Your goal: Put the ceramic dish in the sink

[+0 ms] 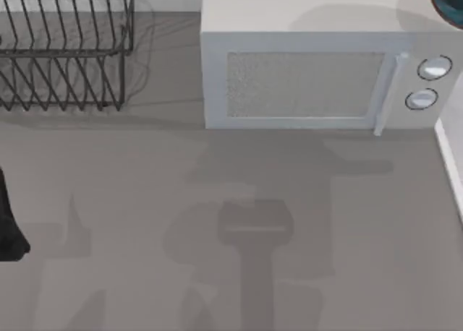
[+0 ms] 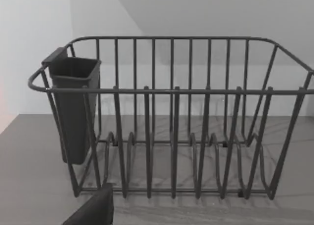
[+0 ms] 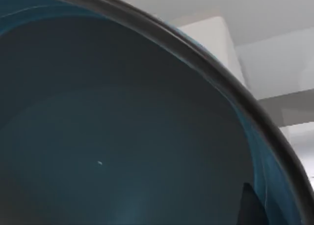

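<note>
**Blue dish looms at my right wrist, sink still to be found**

The ceramic dish (image 3: 122, 136) sits closest to the lens, its dark blue-grey inside spreading across my right wrist view under a dark rim, with a pale block and wall behind it. A dark sliver at the picture's lower edge may be part of my right arm's fingers; whether they are closed on the dish I cannot tell. From above, the dish (image 1: 450, 2) shows as a curved slice at the far right corner, over the top of the microwave (image 1: 311, 78).

My left arm (image 1: 9, 222) is parked at the table's left edge, its wrist camera facing the dish rack (image 2: 171, 136) and the dark cutlery cup (image 2: 73, 112) hooked on one end. A dark fingertip (image 2: 95, 210) juts into that view; how wide the left fingers stand I cannot tell.

My reading: this is the grasp or early carry stage. The next move calls for a sure hold, a lift clear of the microwave, then travel toward the sink, probably past the raised white edge (image 1: 450, 165) at the table's right.

The count: one dish, one microwave with two round knobs (image 1: 428, 82), one rack, one cup.
</note>
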Available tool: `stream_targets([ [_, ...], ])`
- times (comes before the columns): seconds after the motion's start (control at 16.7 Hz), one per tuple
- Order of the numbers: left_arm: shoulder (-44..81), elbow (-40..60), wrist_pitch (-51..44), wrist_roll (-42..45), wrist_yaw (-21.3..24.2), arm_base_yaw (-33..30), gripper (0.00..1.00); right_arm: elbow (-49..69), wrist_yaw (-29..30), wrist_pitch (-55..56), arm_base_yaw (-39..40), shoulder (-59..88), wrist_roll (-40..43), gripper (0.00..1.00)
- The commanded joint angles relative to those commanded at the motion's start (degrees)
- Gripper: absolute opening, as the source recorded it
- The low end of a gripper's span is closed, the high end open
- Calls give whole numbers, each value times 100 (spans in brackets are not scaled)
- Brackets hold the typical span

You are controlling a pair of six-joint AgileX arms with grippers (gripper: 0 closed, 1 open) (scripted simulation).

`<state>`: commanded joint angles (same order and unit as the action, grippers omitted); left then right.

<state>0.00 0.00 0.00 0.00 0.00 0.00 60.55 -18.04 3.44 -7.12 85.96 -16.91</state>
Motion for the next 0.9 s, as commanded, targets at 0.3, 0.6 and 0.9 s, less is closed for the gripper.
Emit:
stream_targets([
  [0.3,0,0,0,0,0,0,100,-1540,-520,2773,-1286,43,810,0],
  [0.6,0,0,0,0,0,0,100,-2484,-964,4511,-2114,4,1437,0],
  [0.9,0,0,0,0,0,0,100,-2641,-1070,4847,-2304,-42,1586,0],
])
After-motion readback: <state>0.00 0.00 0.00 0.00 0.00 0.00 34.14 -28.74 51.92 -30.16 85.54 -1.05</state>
